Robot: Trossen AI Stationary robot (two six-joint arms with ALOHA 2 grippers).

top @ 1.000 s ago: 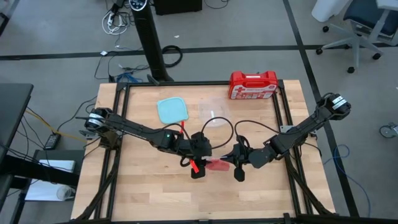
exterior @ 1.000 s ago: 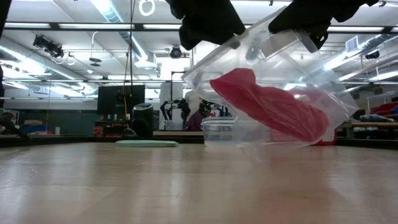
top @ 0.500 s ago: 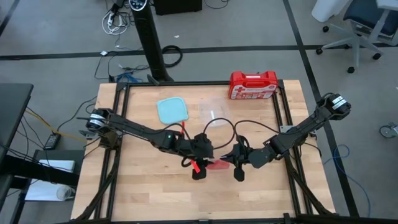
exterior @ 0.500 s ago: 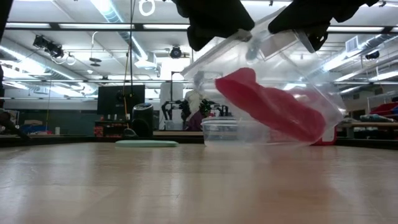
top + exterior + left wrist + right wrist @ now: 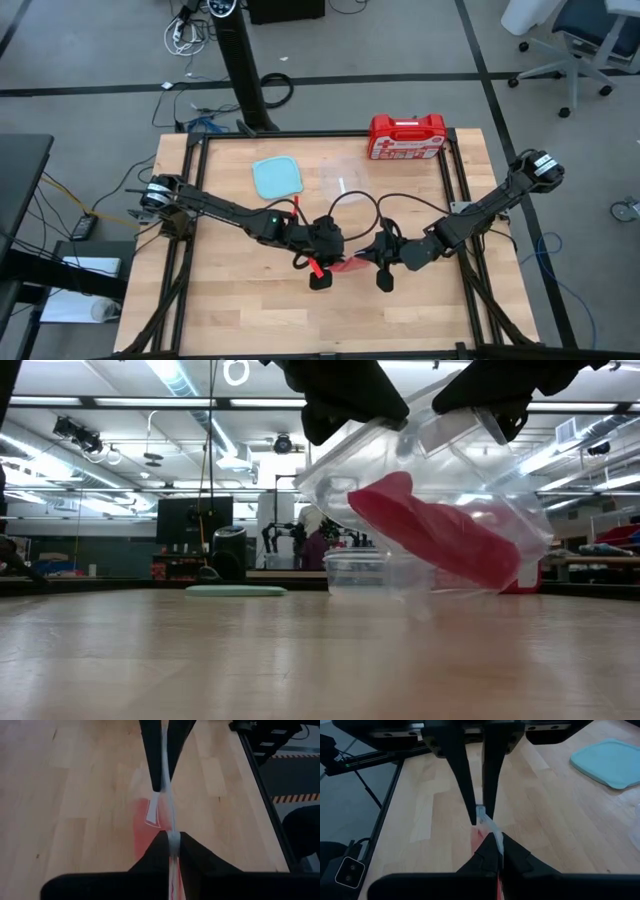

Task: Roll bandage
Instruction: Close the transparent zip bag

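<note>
step: get bandage (image 5: 430, 530) out of clear bag (image 5: 500, 470) | my left tool (image 5: 322, 268) and right tool (image 5: 385, 272) both clenched on bag's rim, mid-desk | pull evenly apart, keep bag lifted

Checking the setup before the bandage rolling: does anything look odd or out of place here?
Yes. The bright red cloth bandage is not laid out on the table; it sits bunched inside a clear plastic bag, tilted above the wooden table, pinched by the left end effector and right end effector.
</note>
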